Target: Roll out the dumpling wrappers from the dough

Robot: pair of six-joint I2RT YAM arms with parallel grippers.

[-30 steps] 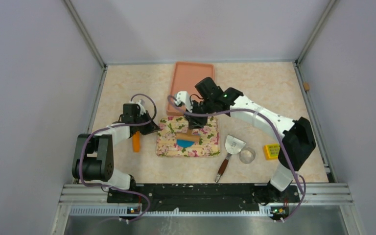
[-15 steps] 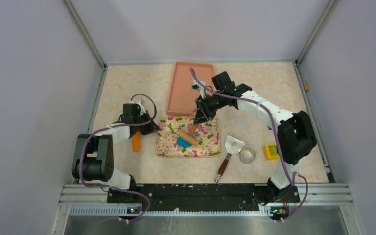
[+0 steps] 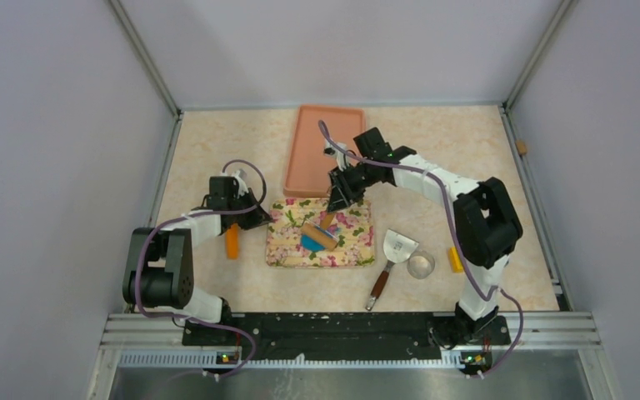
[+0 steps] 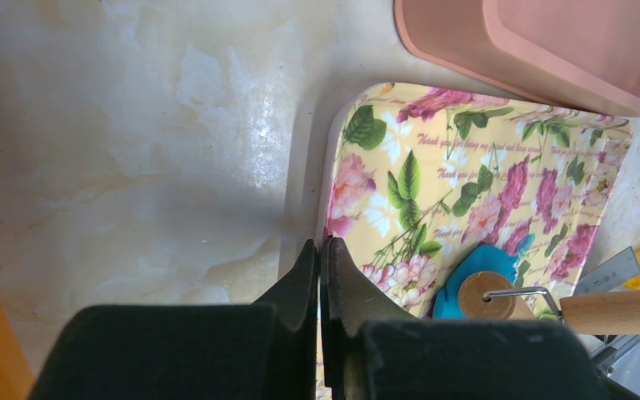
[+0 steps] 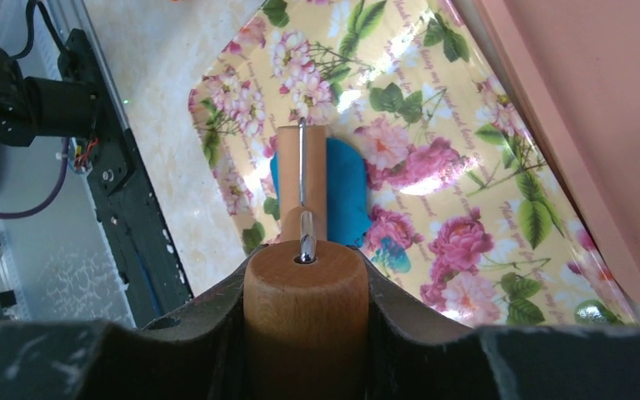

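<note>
1. On the floral mat [image 3: 287,242], near its middle, lies the dough [image 3: 309,243], a flat bright blue patch. The wooden rolling pin [image 3: 323,236] rests across its right side and hides that part
2. Pink cursive writing runs among the mat's flowers in the left wrist view. It begins "Thank you for", and the rest is too small to read
3. From the mat's far side, the right gripper [image 5: 304,279] pinches the pin's wooden handle between both fingers
4. At the mat's left edge, the left gripper [image 4: 321,267] has its fingers pressed together; whether they nip that edge cannot be told
5. Just beyond the mat's far edge sits a pink tray [image 3: 321,150]
6. Right of the mat lie a scraper [image 3: 393,250] with a wooden handle and a metal ring [image 3: 421,265] just beside it. A yellow block [image 3: 452,258] is mostly hidden behind the right arm. An orange object [image 3: 232,242] lies left of the mat, its shape hard to make out
</note>
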